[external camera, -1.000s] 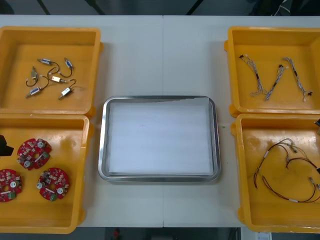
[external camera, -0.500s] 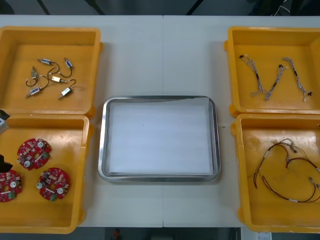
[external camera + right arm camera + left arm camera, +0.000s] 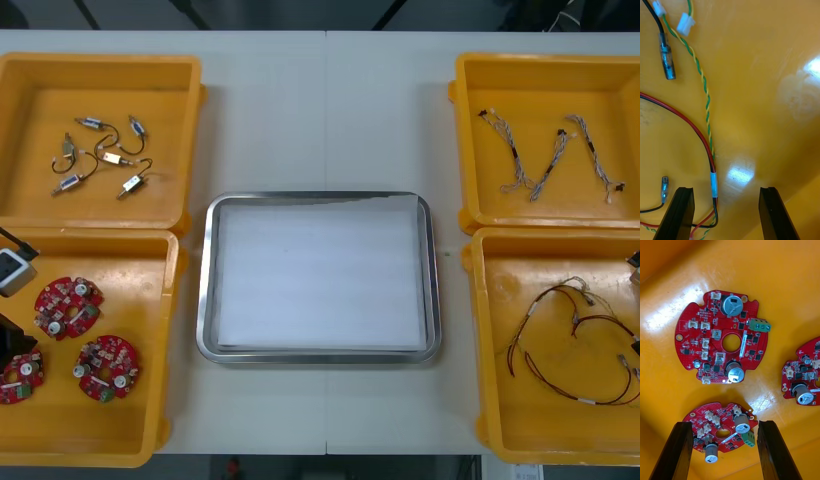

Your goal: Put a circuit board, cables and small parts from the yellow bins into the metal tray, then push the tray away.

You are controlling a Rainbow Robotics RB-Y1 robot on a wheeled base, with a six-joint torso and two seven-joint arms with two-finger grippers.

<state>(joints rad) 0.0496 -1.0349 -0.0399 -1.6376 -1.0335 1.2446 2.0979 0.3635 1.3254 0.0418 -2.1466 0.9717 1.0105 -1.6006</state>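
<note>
Your open left gripper (image 3: pixel 725 423) hovers over a round red circuit board (image 3: pixel 711 418), your open right gripper (image 3: pixel 727 189) over a red-and-black cable (image 3: pixel 700 133). Yellow plastic bins (image 3: pixel 100 237) flank the white-lined metal tray (image 3: pixel 205 300) on the light table (image 3: pixel 325 110).

Metal tray (image 3: pixel 320 356), white inside, lying flat between four yellow bins (image 3: pixel 160 100).
Left of the tray: loose small metal parts (image 3: pixel 100 155) in the far bin, three round red circuit boards (image 3: pixel 68 305) face up in the near bin. Right of the tray: twisted blue and white cables (image 3: pixel 545 160) in the far bin, tangled red and black cables (image 3: pixel 575 340) in the near bin.
</note>
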